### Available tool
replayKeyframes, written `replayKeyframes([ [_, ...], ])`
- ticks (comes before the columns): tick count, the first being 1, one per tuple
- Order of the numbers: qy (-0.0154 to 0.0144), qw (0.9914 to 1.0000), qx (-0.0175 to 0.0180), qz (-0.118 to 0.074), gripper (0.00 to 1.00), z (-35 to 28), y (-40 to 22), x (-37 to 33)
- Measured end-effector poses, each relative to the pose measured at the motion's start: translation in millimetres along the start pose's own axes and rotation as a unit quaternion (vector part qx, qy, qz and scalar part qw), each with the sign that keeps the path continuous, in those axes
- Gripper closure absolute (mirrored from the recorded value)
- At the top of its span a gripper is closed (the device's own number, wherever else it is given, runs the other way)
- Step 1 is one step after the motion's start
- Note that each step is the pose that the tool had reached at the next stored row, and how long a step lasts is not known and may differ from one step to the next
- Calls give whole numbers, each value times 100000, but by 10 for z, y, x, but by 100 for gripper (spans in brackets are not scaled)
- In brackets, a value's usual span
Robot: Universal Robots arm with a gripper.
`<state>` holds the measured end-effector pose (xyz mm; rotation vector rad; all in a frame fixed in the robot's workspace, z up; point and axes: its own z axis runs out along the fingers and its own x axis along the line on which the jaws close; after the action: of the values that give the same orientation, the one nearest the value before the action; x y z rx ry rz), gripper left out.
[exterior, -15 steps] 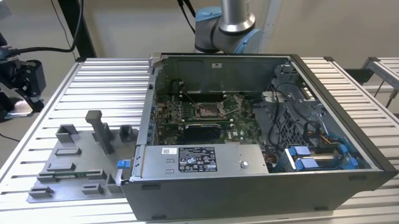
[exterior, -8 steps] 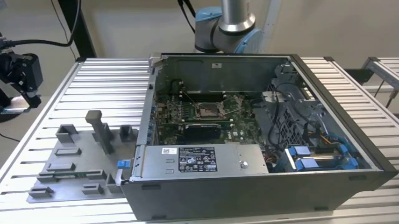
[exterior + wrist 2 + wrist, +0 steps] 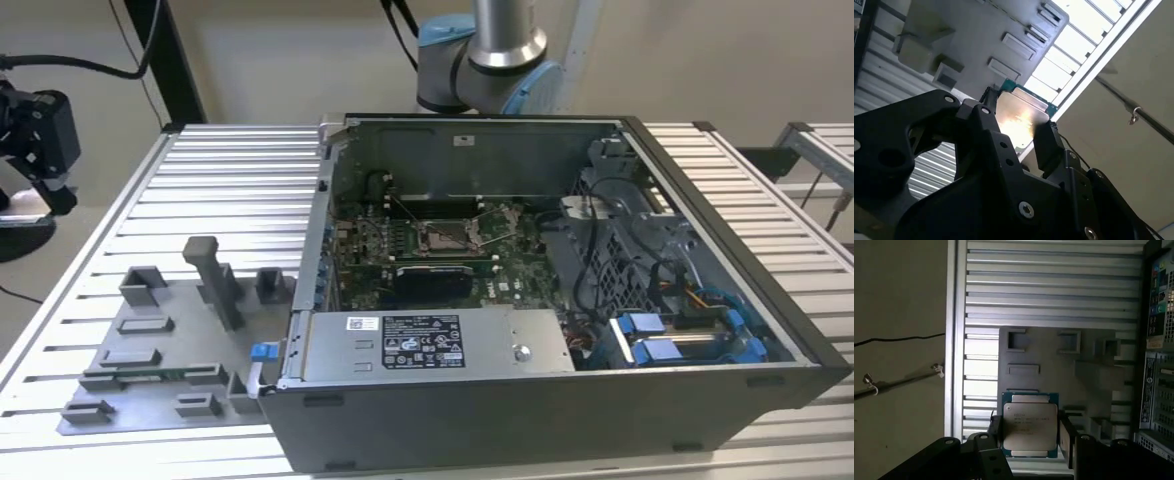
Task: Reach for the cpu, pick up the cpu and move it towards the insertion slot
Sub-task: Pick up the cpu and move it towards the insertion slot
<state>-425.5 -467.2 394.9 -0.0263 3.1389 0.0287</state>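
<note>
Exterior view, slatted table (image 3: 227, 170): ribbed metal top reaching out past the computer case (image 3: 561, 400) on both sides. Bare slats lie between the case and the table's rim at the exterior view's left.
Computer case: lies flat with its lid off, open upward. Its raised walls stand all round the green circuit board (image 3: 507, 290) inside.
Arm (image 3: 487, 50): grey and blue joint behind the case's back wall, cut off by the frame edge.
Fixture plate (image 3: 160, 340): grey plate with low blocks and one upright post, just beside the case at the exterior view's left.
Gripper (image 3: 1030, 437): black two-fingered claw pinching the cpu (image 3: 1030, 426). In both wrist views the fingers (image 3: 1068, 440) press on two opposite edges.
Insertion slot (image 3: 447, 237): silver-framed socket with a dark centre, on the board near the middle of the case floor.
Cpu: silvery square with a thin green rim, lifted between the fingers. It is outside the case on the fixture plate's side, well apart from the case wall and the slot.
Hard to make out: in the second wrist view glare whitens the cpu's top, and in both wrist views the gripper's black body hides one edge of the cpu.
</note>
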Motion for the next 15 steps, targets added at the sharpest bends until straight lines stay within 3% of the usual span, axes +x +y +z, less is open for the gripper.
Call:
replayKeyframes([
  [15, -2, 100000, 155, -2, 100, -335, 13, -1],
])
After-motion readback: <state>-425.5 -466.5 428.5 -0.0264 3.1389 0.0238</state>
